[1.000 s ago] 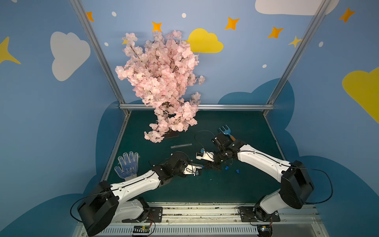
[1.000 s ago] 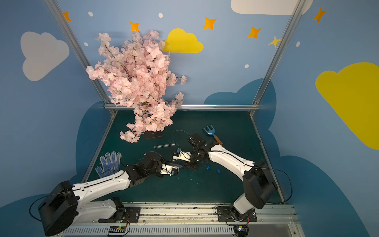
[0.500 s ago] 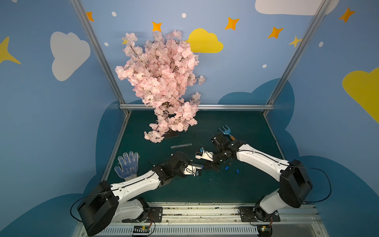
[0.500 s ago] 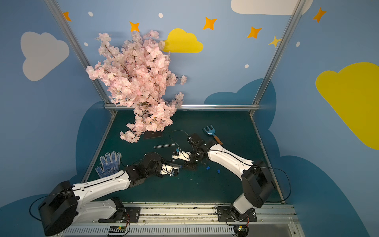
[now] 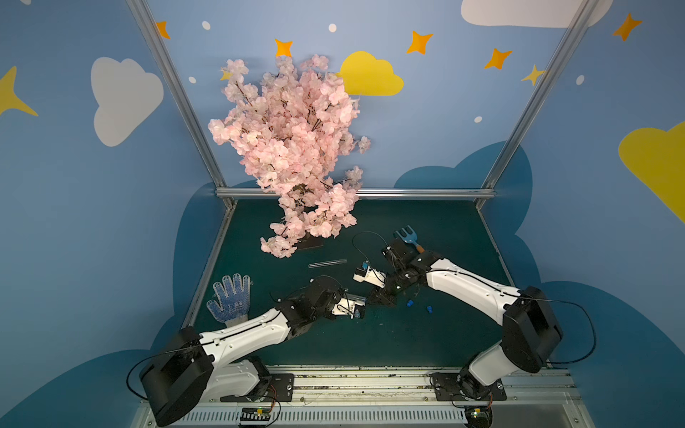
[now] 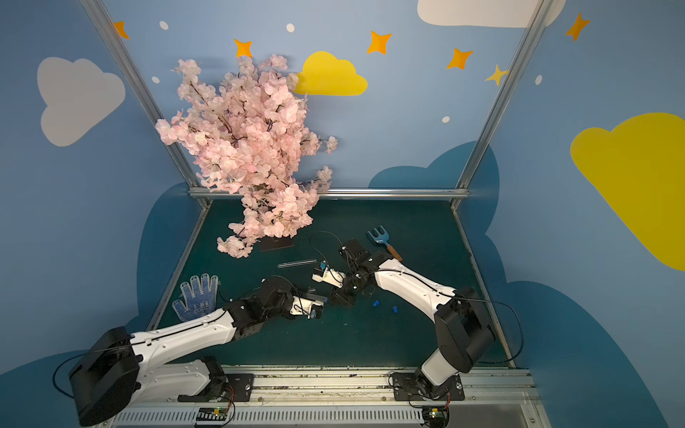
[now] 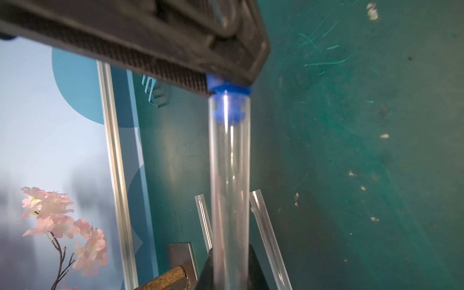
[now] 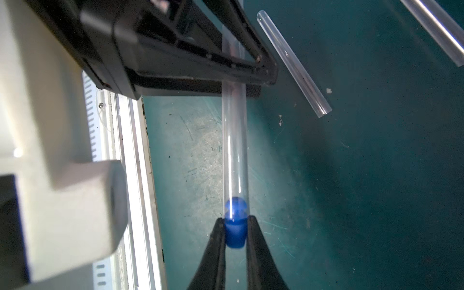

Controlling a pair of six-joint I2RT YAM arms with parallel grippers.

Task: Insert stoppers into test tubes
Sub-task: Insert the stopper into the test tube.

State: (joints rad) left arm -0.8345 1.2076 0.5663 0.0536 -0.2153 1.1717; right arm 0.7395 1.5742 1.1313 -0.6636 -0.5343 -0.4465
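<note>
1. My left gripper (image 7: pixel 231 253) is pinched around a slim clear plastic test tube (image 7: pixel 229 175), near its far end.
2. My right gripper (image 8: pixel 234 226) is clamped on a small bright-blue plug-shaped stopper (image 8: pixel 234 233). Its nose is inside the tube's mouth and its flange meets the rim.
3. A spare clear tube (image 8: pixel 293 65) lies just beside the held one, and a second spare tube (image 8: pixel 437 27) lies farther off.
4. A loose blue stopper (image 5: pixel 409 303) and another loose stopper (image 5: pixel 429 308) lie on the dark green counter (image 5: pixel 370 344) near my right arm.
5. Bare counter runs from both grippers to the metal front rail (image 5: pixel 370 374).
</note>
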